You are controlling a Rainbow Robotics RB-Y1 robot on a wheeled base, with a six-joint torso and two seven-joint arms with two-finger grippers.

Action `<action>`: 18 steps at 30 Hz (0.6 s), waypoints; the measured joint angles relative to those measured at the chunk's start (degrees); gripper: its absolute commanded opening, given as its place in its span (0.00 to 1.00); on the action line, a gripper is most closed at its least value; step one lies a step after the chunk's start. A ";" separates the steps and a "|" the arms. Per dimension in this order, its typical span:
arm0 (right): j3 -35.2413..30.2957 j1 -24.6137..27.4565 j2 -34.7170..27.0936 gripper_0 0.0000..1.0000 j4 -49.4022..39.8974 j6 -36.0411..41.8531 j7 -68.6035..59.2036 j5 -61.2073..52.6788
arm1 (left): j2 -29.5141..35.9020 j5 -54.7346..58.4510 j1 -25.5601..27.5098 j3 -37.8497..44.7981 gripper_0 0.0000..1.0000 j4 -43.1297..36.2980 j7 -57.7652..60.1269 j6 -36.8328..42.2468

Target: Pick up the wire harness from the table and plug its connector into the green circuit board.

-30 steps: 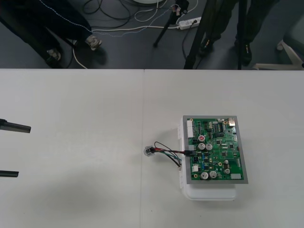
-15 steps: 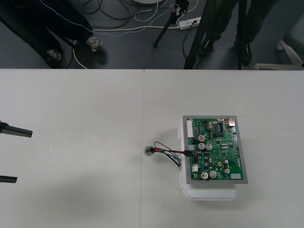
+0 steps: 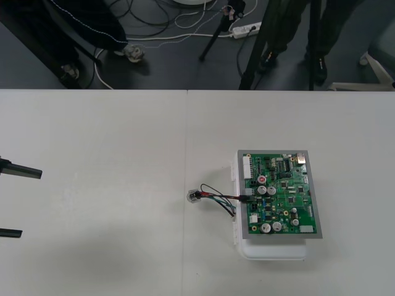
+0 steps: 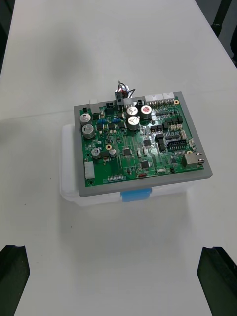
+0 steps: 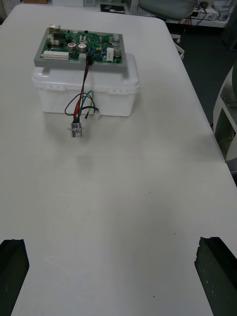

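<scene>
The green circuit board rests on its white base right of the table's middle. The harness's black plug sits in a connector on the board's left edge. Its red, black and green wires arc down to the metal socket, which hangs above the table. My left gripper is open at the table's far left, well away from the harness. In the left wrist view the wires hang over the base to the socket. My right gripper is open, short of the board.
A seam runs down the pale table just left of the socket. Bare tabletop lies between the left gripper and the harness. Dark floor with cables and tripod legs borders the far edge.
The left gripper's fingers have slid slightly toward the table's near edge. Board and harness have not moved.
</scene>
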 measured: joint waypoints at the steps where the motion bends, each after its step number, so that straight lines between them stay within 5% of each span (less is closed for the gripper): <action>1: 0.01 0.00 0.00 1.00 -0.03 0.00 0.00 0.00 | 0.00 0.00 0.00 0.00 0.99 0.00 0.00 0.00; 18: 1.03 -1.73 -0.06 1.00 -0.82 0.00 0.00 -0.39 | 0.00 0.00 0.00 0.00 0.99 0.00 0.00 -0.01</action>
